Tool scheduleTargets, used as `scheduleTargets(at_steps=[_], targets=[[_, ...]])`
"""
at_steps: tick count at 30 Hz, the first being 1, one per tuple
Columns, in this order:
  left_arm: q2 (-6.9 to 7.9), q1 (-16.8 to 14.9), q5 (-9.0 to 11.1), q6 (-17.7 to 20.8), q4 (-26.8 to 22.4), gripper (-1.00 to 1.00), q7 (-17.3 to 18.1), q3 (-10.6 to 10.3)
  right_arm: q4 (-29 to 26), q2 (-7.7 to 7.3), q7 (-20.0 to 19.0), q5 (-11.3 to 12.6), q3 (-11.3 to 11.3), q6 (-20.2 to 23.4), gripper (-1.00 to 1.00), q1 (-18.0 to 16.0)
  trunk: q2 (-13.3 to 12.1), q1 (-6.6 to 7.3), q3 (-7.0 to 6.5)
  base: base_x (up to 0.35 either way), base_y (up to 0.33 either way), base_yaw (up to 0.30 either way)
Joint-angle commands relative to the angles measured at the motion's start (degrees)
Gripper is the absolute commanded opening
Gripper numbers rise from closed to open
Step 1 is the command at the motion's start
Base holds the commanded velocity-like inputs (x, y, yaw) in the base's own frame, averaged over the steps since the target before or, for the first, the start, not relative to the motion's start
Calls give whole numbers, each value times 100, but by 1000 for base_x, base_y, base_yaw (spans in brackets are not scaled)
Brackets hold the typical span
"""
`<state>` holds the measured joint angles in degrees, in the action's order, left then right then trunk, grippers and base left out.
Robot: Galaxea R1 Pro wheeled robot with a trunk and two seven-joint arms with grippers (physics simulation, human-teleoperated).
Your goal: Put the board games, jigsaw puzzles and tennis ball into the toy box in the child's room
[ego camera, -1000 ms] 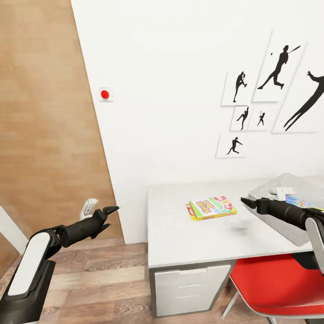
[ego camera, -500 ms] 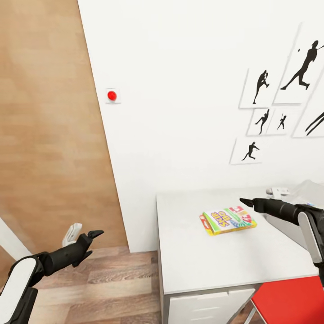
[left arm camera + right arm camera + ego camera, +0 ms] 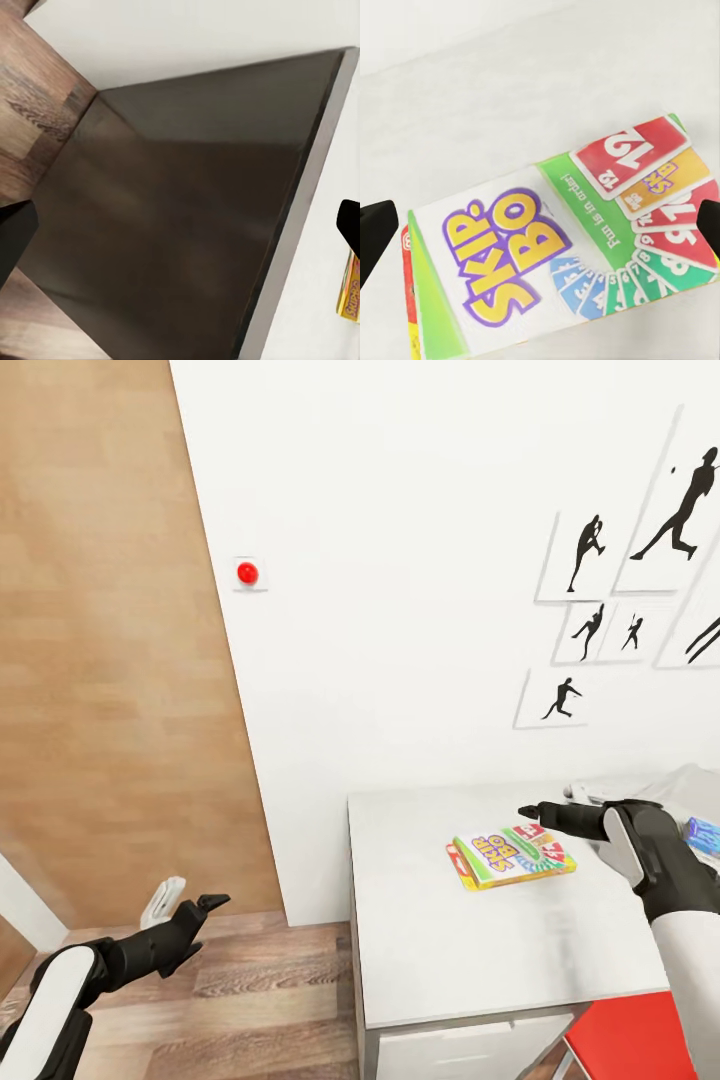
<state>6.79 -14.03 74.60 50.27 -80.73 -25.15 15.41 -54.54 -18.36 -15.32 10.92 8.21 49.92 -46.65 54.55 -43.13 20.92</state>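
the board game [image 3: 511, 858] lies flat near the middle of the pale table [image 3: 450, 950], so i hang my right gripper [image 3: 530, 815] at its one o'clock, fingers spread to straddle it. my left gripper [image 3: 205, 915] idles spread, off toward eight o'clock.

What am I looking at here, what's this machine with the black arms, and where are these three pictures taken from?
It is a simulated wheeled robot with two arms. The big picture comes from a camera on its head, looking down over both arms. The other two come from cameras on each wrist, looking along the fingers. The left gripper hangs open over the wooden floor, holding nothing. The right gripper is open above a colourful Skip-Bo game box lying flat on the pale table; the right wrist picture shows that box close up between the black fingertips. A red chair stands by the table.
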Motion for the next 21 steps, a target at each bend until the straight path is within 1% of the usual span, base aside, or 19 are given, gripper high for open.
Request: scheduleTargets(at_steps=[1,4,8,9,10,11,16,17,21], targets=[[-1,-4,56,15,2,100,-55,5,217,13,10,2,3,-48,100,-95,6,0,7,6,1,0],[-1,-3,48,12,16,100,-54,5,803,40,133,9,-4,-260,100,-323,6,0,7,4,1,0],[0,-3,41,10,25,100,-52,7,1437,75,448,35,-5,-580,100,-556,6,0,7,2,0,0],[2,-3,40,10,27,100,-52,8,1704,118,600,52,-4,-778,100,-637,6,0,7,0,0,0],[3,-3,41,10,28,100,-52,8,1832,149,660,59,-2,-888,100,-666,6,0,7,0,0,0],[5,-3,39,10,29,100,-52,7,2162,234,788,72,6,-1200,100,-724,6,0,7,0,0,0],[6,-3,40,9,32,100,-52,6,2500,301,897,85,17,-1495,100,-807,6,0,7,0,0,0],[6,-3,41,9,36,100,-52,6,2629,317,968,91,24,-1569,100,-848,6,0,7,0,0,0],[1,-3,71,13,52,100,-50,1,2757,334,1076,140,41,-1635,100,-905,6,0,7,0,0,0]])
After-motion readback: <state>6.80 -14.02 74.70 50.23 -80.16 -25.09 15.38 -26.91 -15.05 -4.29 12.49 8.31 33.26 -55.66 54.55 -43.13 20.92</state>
